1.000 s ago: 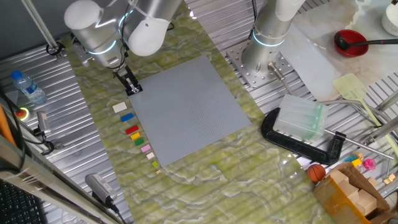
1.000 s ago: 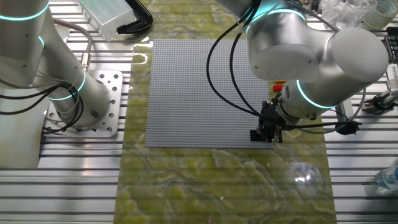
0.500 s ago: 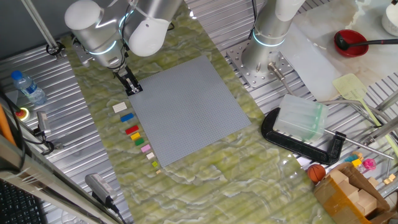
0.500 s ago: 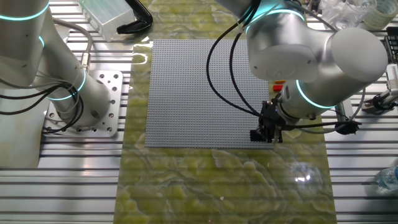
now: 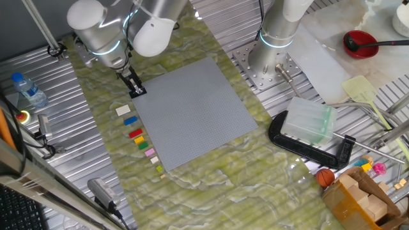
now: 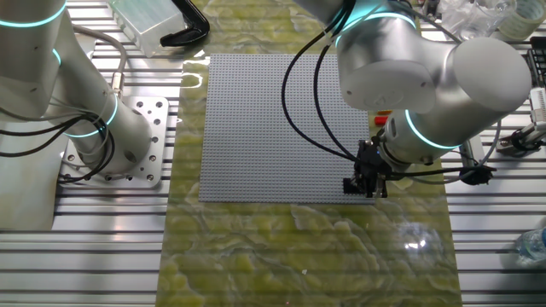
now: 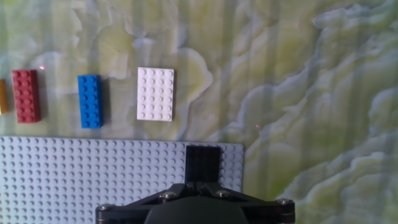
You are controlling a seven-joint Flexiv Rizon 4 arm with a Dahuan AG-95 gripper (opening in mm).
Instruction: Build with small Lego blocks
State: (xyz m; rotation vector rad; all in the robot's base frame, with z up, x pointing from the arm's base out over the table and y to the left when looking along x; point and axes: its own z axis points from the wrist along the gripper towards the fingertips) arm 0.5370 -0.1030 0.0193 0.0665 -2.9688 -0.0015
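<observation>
More than seven bricks: the count of small Lego blocks in play; all but one lie loose on the tabletop (image 5: pixel 211 185) and that one sits on the baseplate (image 5: pixel 192 115).
Loose row: white block (image 5: pixel 123 110), blue block (image 5: pixel 130 121), red block (image 5: pixel 135 133), yellow block, green block, pink block and a few smaller ones, in a line just beside the baseplate's edge, each a little apart from the next.
Hand view of the row: the white block (image 7: pixel 155 93), the blue (image 7: pixel 91 101) and the red (image 7: pixel 27 96) lie flat, studs up, on the marbled green surface, with a sliver of another brick at the left edge.
Black block: the black block (image 7: pixel 203 164) sits on the baseplate (image 7: pixel 93 180) near its corner, directly ahead of the fingers.
Gripper: the gripper (image 6: pixel 365 183) points straight down over that corner; its fingers end at the black block, but whether they clamp it or stand apart I cannot tell.
Other fixed view: the arm's body hides most of the loose row.
Second arm: the second arm (image 6: pixel 51 77) is bolted at the far side of the baseplate.
Clutter: a black ladle in a red bowl (image 5: pixel 361 43), a black clamp (image 5: pixel 307 147) holding a clear box (image 5: pixel 309 122), and a water bottle (image 5: pixel 29 89).
</observation>
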